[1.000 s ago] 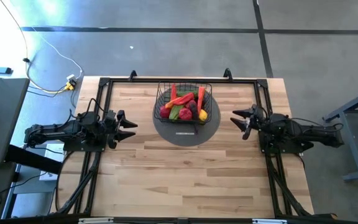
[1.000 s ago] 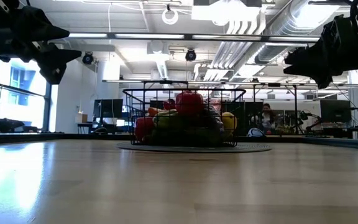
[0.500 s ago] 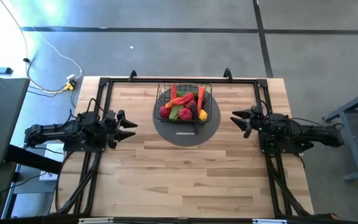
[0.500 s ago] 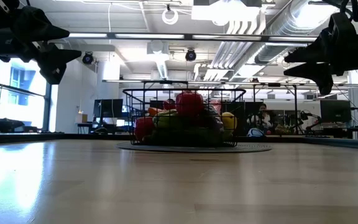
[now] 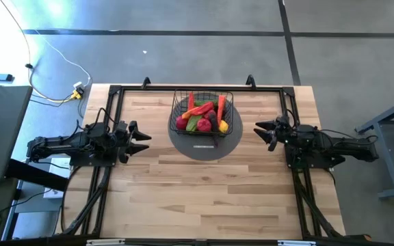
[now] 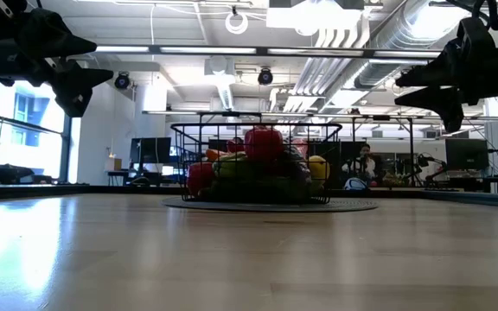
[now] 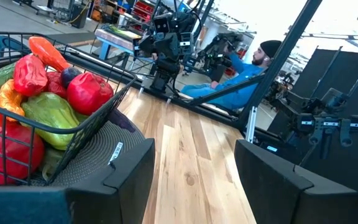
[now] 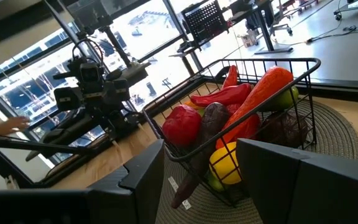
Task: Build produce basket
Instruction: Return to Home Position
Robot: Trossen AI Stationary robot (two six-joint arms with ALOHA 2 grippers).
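The black wire-mesh basket (image 5: pixel 202 112) stands on a round grey mat (image 5: pixel 232 135) near the table's far edge, heaped with produce (image 5: pixel 200 117): red, orange, green, yellow and purple toy fruits and vegetables. The low view shows the basket (image 6: pixel 258 164) on the mat. My left gripper (image 5: pixel 141 137) hovers open left of the basket, raised above the table. My right gripper (image 5: pixel 264 130) hovers open right of it, also raised. The left wrist view shows the basket (image 7: pixel 92 124) full of produce, and the right wrist view shows the basket (image 8: pixel 272 65) likewise.
Bare wooden tabletop (image 5: pixel 204 191) fills the near half. A black frame rail (image 5: pixel 197 87) runs along the far edge and down both sides. A seated person (image 6: pixel 368 164) shows in the room beyond the table.
My right gripper has turned about its wrist; in the low view its fingers now stand apart one above the other. The basket and my left arm have kept still.
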